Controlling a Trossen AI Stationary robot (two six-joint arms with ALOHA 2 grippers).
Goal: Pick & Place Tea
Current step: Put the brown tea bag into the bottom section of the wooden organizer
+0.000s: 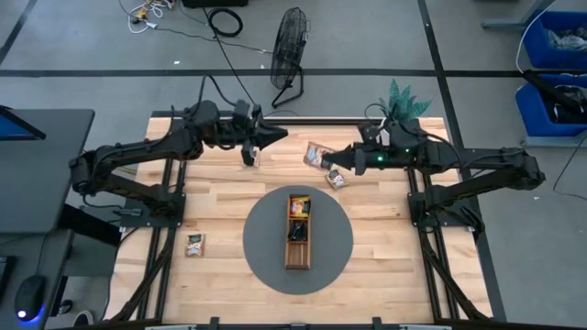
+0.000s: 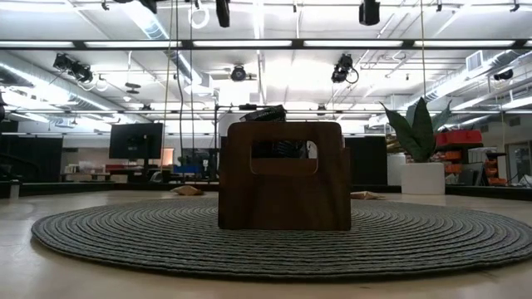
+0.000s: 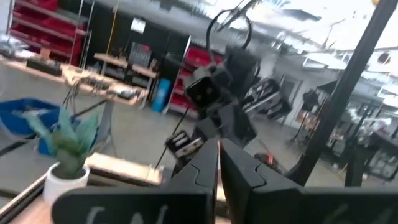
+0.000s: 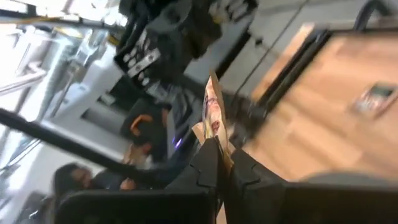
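The long brown wooden tray (image 1: 297, 249) lies on a round grey mat (image 1: 261, 240) and holds an orange sachet (image 1: 300, 204) and dark ones (image 1: 296, 230). My right gripper (image 1: 328, 164) is near the table's far edge, shut on a pale tan sachet (image 1: 316, 155). Another sachet (image 1: 337, 180) lies just beside it on the wood. My left gripper (image 1: 280, 136) hovers shut at the far edge and points toward the right arm. One sachet (image 1: 249, 158) shows under the left arm, and another (image 1: 194, 243) lies flat near the left edge. In the low view the tray's end (image 2: 284, 176) faces me. My right gripper pinches the pale tan sachet between its two fingers at one edge (image 4: 216, 142). The rest of the sachet (image 4: 211, 106) sticks out past the fingertips, seen edge-on and lifted clear of the table. The fingers come level from the table's right side.
A potted plant (image 1: 404, 99) stands at the table's far right corner. A floor fan (image 1: 290, 46) stands beyond the far edge. Dark arm frames (image 1: 170, 197) run along both sides of the table. Bare wood (image 1: 394, 257) lies right of the mat.
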